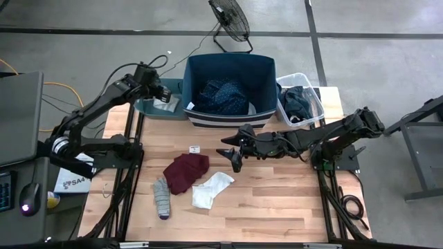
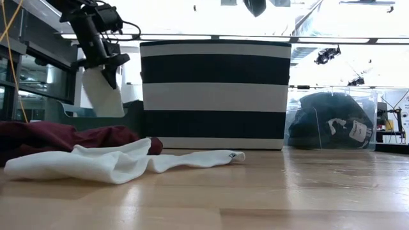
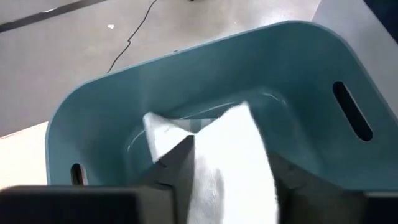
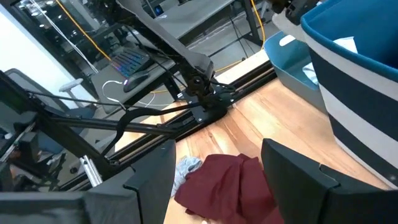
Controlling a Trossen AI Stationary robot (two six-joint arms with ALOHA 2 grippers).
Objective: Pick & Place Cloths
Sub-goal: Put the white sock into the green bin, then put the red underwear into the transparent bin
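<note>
My left gripper [image 1: 165,92] hangs over the teal bin [image 1: 154,108] at the table's far left. Its fingers stand apart, with a white sock [image 3: 231,155] between them. The sock [image 2: 102,92] hangs down into the bin. My right gripper [image 1: 232,156] is open and empty, hovering above the table just right of a maroon cloth [image 1: 185,171]. Another white sock [image 1: 211,188] and a grey sock [image 1: 161,196] lie flat on the tabletop. A navy dotted cloth [image 1: 225,97] lies in the striped navy bin. My left gripper has its fingers [image 3: 179,167] on either side of the white sock's upper end [image 3: 214,180], pointing slantwise down into the teal bin. I cannot tell whether they still touch it. The sock hangs below them, with its lower end inside the bin.
The striped navy bin [image 1: 228,119] stands at the far middle. A clear bin [image 1: 309,114] with a black cloth [image 1: 297,102] stands to its right. A small white tag [image 1: 194,149] lies on the wood. Bare tabletop lies near the front right.
</note>
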